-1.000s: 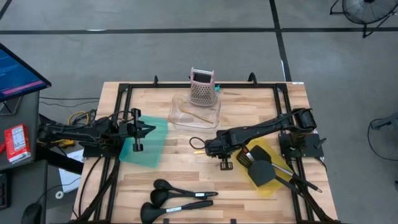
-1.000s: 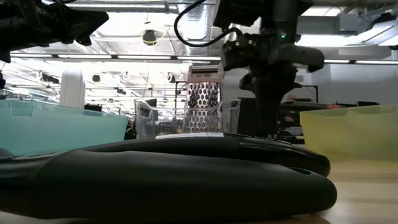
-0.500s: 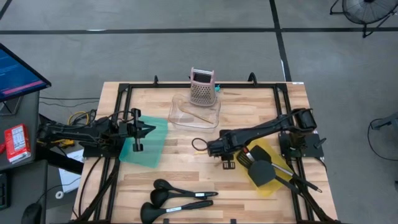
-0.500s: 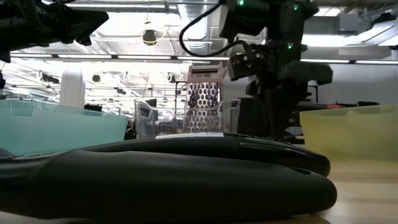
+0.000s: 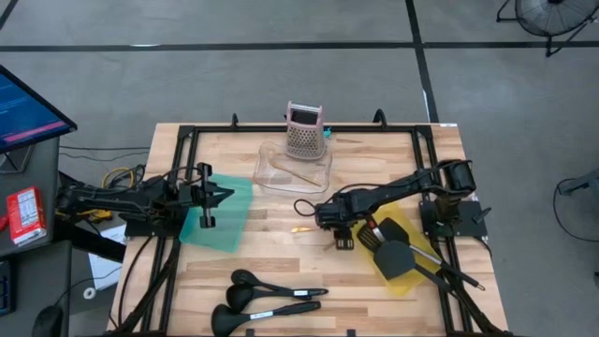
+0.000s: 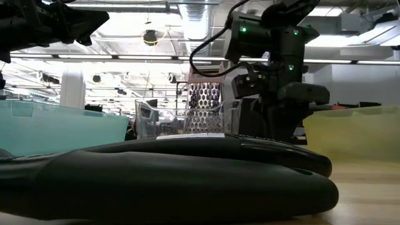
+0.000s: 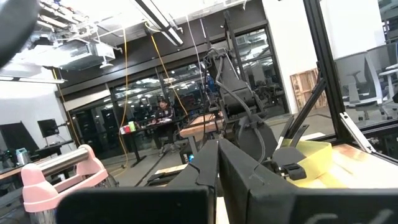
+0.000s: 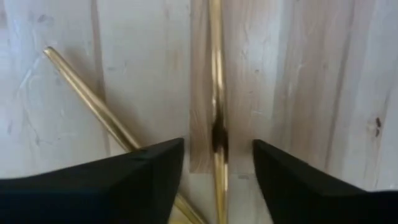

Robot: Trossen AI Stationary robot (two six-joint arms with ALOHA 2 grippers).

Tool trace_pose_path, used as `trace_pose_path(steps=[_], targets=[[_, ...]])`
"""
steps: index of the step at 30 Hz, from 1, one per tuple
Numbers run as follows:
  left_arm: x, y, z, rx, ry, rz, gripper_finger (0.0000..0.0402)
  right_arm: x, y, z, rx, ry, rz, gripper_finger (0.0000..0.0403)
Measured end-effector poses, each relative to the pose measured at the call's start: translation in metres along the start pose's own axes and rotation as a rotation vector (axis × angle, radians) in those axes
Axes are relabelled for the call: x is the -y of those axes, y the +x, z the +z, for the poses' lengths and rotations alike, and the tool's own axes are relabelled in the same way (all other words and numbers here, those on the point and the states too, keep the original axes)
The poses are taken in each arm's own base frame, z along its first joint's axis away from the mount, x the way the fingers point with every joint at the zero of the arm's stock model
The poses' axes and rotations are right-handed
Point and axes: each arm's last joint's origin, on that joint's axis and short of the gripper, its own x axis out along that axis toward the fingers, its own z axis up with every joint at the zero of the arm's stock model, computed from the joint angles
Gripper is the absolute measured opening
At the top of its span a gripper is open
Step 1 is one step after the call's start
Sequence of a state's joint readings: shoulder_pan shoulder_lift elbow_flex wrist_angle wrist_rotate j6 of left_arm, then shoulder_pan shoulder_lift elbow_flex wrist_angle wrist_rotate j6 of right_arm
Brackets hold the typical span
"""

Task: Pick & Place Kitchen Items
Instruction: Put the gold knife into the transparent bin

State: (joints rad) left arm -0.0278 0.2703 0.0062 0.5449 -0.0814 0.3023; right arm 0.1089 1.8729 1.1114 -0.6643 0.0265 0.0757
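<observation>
I have just let my right gripper [image 8: 217,163] spread apart, empty, with the golden sticks [image 8: 217,93] lying between its fingers, so regrasping comes next.

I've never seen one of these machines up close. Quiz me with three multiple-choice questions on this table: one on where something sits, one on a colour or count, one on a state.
1. Where is the pink grater?
A. at the table's far edge, beside the clear container
B. in the yellow bin
C. among the ladles

2. What colour is the bin holding the black spatulas?
A. teal
B. yellow
C. pink

3. How do the fingers of the right end effector stand?
A. clamped on a ladle
B. apart, with a golden stick on the wood between them
C. clamped on the grater

Answers:
1 A, the high view shows it at the far edge next to the container.
2 B, that bin is yellow; the teal one lies under the left arm.
3 B, the right wrist view shows a gap with the stick lying in it.
</observation>
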Motion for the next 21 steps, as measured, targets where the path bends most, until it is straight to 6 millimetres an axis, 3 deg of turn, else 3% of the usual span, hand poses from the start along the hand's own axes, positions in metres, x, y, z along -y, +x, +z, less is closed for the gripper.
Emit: trace_pose_path(steps=[7,14,21], targets=[[0.0,0.0,0.0,0.0,0.0,0.0,0.0002,0.003,0.0,0.0,0.0,0.001,0.0,0.0019],[0.0,0.0,0.0,0.0,0.0,0.0,0.0002,0.006,0.0,0.001,0.009,0.003,-0.009,0.0015],[0.0,0.0,0.0,0.0,0.0,0.0,0.0002,-0.004,-0.006,0.012,0.059,-0.041,-0.025,0.0014]])
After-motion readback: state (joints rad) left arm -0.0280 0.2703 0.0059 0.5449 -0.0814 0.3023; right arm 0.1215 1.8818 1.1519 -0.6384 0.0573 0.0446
